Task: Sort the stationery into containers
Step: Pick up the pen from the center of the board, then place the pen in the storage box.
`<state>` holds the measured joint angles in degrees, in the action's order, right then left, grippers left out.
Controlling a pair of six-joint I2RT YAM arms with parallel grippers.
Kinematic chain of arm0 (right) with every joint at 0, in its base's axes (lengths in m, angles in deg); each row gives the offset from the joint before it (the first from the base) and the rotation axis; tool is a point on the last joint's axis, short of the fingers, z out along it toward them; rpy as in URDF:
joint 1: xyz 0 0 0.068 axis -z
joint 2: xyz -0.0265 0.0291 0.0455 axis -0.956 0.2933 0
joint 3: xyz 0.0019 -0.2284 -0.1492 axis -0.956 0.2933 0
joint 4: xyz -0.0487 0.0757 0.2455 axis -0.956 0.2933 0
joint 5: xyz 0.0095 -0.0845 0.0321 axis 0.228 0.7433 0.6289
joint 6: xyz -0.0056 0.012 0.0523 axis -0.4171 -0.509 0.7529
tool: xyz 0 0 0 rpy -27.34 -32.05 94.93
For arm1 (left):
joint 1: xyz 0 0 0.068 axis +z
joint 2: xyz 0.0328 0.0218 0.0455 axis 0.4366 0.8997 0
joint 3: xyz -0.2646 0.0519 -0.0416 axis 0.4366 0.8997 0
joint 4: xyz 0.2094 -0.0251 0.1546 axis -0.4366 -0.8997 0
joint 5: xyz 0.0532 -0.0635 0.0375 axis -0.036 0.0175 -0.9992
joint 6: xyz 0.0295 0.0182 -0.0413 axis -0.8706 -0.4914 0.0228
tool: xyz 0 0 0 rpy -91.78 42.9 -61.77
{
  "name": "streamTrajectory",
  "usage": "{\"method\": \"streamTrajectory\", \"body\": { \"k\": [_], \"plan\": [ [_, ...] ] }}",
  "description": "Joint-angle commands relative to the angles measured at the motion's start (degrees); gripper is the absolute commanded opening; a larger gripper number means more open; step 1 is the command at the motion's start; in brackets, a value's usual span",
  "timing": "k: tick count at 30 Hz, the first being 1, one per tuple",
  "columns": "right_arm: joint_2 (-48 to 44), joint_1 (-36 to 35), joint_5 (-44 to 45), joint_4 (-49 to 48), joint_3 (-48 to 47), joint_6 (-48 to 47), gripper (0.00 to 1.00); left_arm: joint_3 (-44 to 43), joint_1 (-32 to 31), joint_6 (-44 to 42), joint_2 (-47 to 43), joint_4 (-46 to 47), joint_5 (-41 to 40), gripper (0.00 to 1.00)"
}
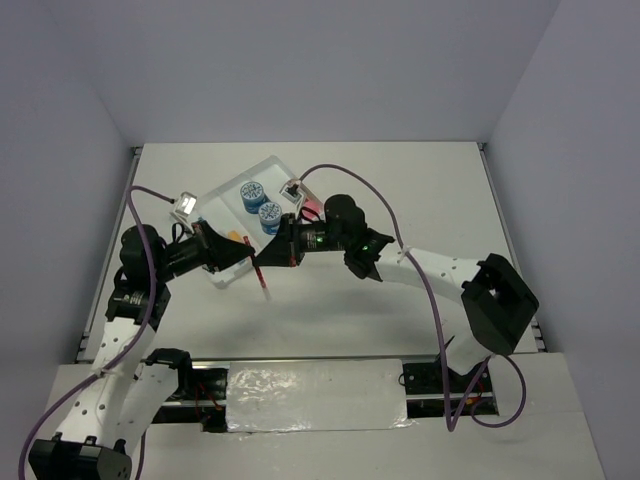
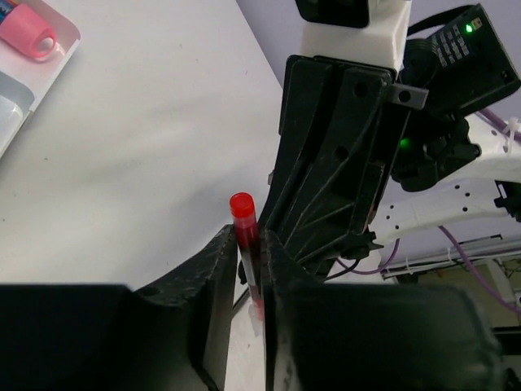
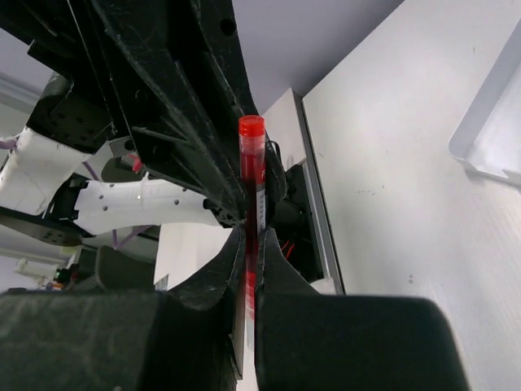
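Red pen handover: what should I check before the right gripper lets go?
1. Right gripper shut on red pen: ok.
2. Left gripper shut on it: not yet; still closing.
3. Grippers apart from each other: cannot tell; they crowd together.
4. Pen off the table: ok.
5. Tray close to the left gripper: ok.
6. Free compartment for it: cannot tell; tray partly hidden.

light: bright, even, diffuse, from above | shadows: soft and faint on white table (image 1: pixel 330 320) beneath the arms | glare: mild sheen lower centre, top view | focus: wrist views crisp on red pen (image 2: pixel 244 224); black fingers (image 2: pixel 213 281) at bottom edge underexposed, slightly soft
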<state>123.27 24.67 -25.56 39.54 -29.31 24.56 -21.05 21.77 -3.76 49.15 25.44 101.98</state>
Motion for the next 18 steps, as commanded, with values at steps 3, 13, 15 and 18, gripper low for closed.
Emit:
{"method": "streamTrajectory", "body": {
  "k": [3,13,15,18],
  "plan": [
    [1.14,-0.86,-1.21,-3.20,-2.56,0.18,0.04,-1.43,-0.27,-0.56,0.97,2.55,-0.62,0.07],
    [2.02,2.73,0.89,-2.08,1.21,0.70,0.64,-4.15,-0.27,-3.37,2.45,-8.24,-23.32,0.00],
    [1.23,6.95,6.15,0.56,5.25,0.70,0.89,-7.12,-0.19,-4.51,4.30,-13.95,-29.94,0.00],
    [-3.06,11.70,14.74,6.97,11.21,-0.52,0.89,-11.26,0.25,-4.96,11.66,-19.14,-45.15,0.00]
  ]
}}
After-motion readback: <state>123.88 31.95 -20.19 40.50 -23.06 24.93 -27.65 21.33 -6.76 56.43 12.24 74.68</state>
